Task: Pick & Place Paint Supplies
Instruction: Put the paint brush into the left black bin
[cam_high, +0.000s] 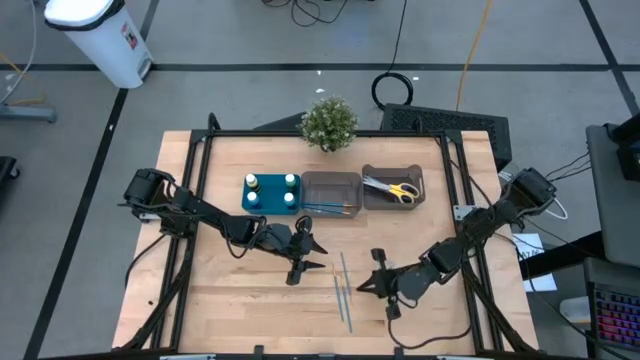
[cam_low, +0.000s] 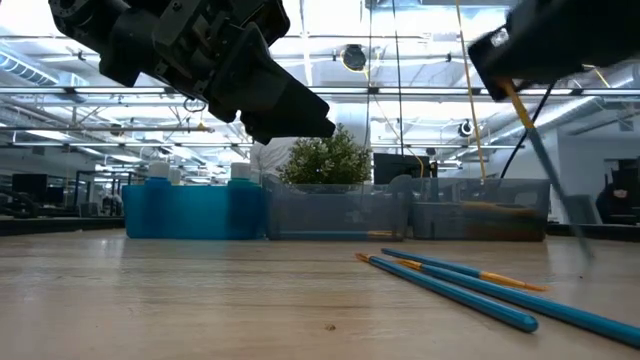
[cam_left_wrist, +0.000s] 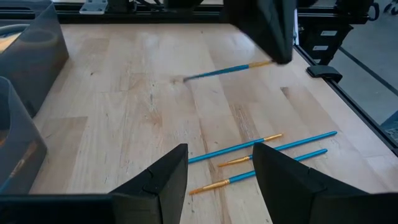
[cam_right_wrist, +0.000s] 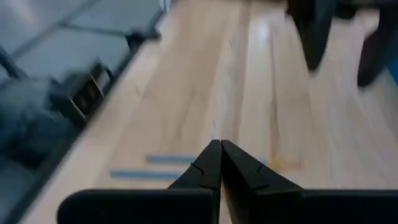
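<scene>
We see our right gripper (cam_right_wrist: 220, 163) raised over the middle of the table with its fingers pressed together on a thin blue brush (cam_left_wrist: 227, 70), which hangs slantwise from it, handle down and clear of the wood. Our left gripper (cam_left_wrist: 219, 177) hovers near the table's centre, its fingers spread and holding nothing, just beside three more brushes (cam_left_wrist: 261, 158) lying loose on the boards. Along the far edge sit the teal tray (cam_high: 270, 195) with its four small bottles (cam_high: 253, 183), a grey bin (cam_high: 331, 191) that already has brushes in it, and a second grey bin (cam_high: 393, 188) holding the scissors (cam_high: 400, 190).

The risks, as we judge them, come from the grip. The brush is slim and pinched near one end, so it may swing or slip out while we carry it to the bin. Its long free end could catch the bin's wall on the way in and tip out onto the table. Both arms also work close together over the centre, so a careless sweep could knock the loose brushes or touch the other arm.
</scene>
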